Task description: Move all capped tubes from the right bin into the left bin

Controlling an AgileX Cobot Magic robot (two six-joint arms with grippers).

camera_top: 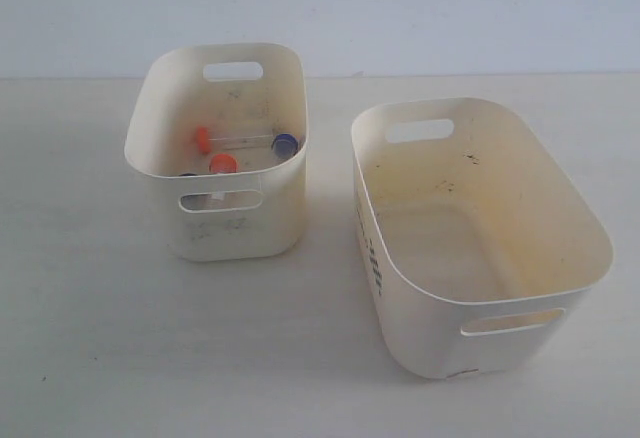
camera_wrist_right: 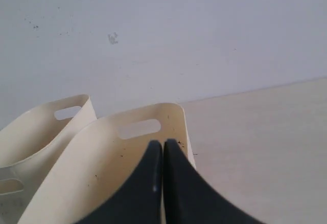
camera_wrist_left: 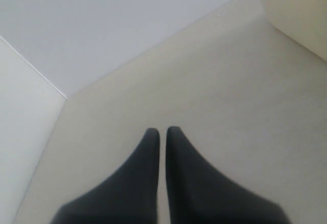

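The smaller left bin [camera_top: 225, 228] holds the capped tubes: two orange caps [camera_top: 202, 139] [camera_top: 223, 164] and a dark blue cap [camera_top: 285, 143] show, and another dark cap peeks over the near wall. The larger right bin [camera_top: 430, 333] shows a bare, speckled floor with no tubes in it. Neither gripper appears in the exterior view. My left gripper [camera_wrist_left: 162, 130] is shut with nothing in it, above bare table. My right gripper [camera_wrist_right: 163, 143] is shut and empty, held level in front of the right bin [camera_wrist_right: 102, 152], with the left bin [camera_wrist_right: 30, 127] beyond it.
Both bins stand on a pale table [camera_top: 100, 338] against a light wall [camera_top: 400, 8]. A cream bin wall [camera_wrist_left: 296, 14] edges into the left wrist view; I cannot tell which bin it is. A dark dotted mark [camera_top: 370, 253] runs down the right bin's side.
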